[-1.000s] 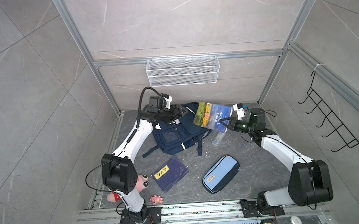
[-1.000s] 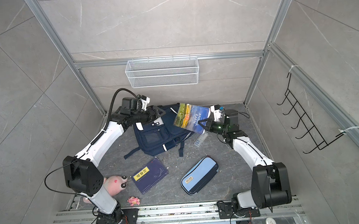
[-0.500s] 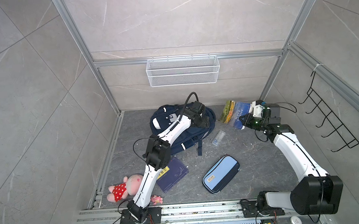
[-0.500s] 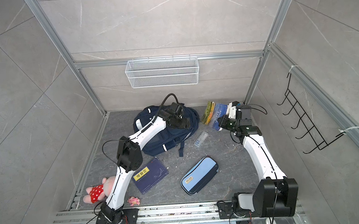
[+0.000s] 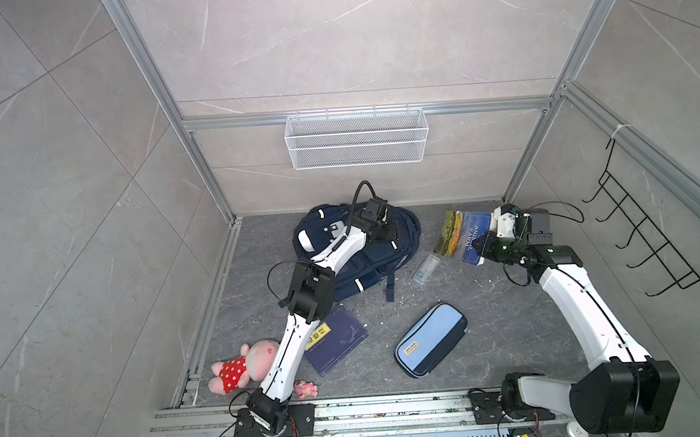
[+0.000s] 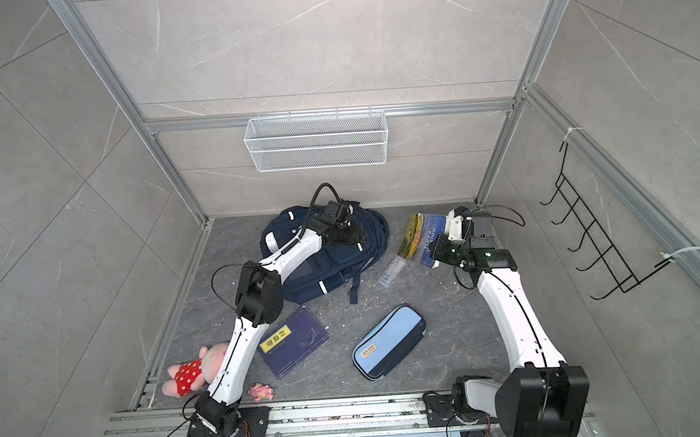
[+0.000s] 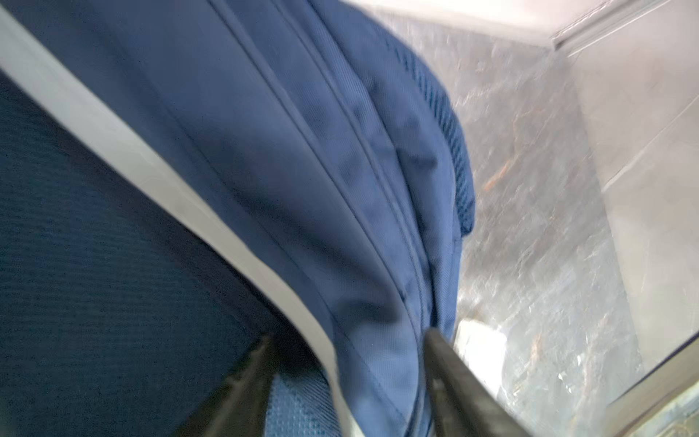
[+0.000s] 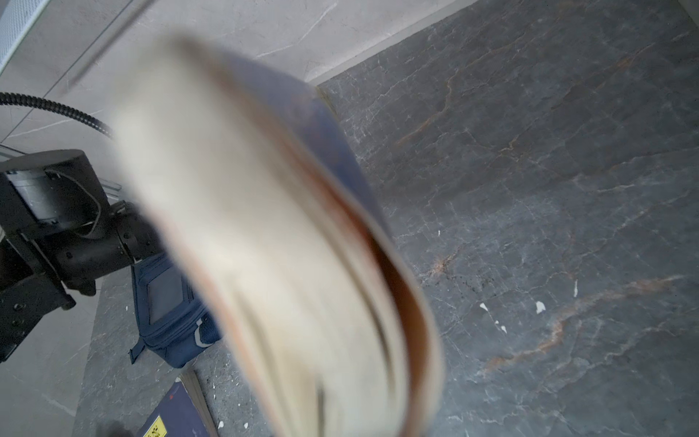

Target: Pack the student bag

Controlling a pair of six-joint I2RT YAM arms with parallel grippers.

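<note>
Top views both show nothing visibly packed yet. The student bag [image 5: 368,268] lies on the table [image 5: 513,322] near the back wall; can't tell if its main zip is open. Left hand [image 5: 386,233] is down on the bag's upper side. Left wrist view shows its fingers [image 7: 249,370] half-spread astride a fold of navy fabric with a white stripe; can't tell whether they bite. Right hand [image 5: 485,244] is pinched on the Animal Farm book [image 5: 459,231], held tilted off the table beside the bag, not in it. Loose on the table: pencil case [image 5: 430,339], navy notebook [image 5: 343,340], clear plastic box [image 5: 426,263], plush pig [image 5: 245,365], small pink toy [image 5: 306,388]. My read: early stage, the book looks first in line, everything else left.
</note>
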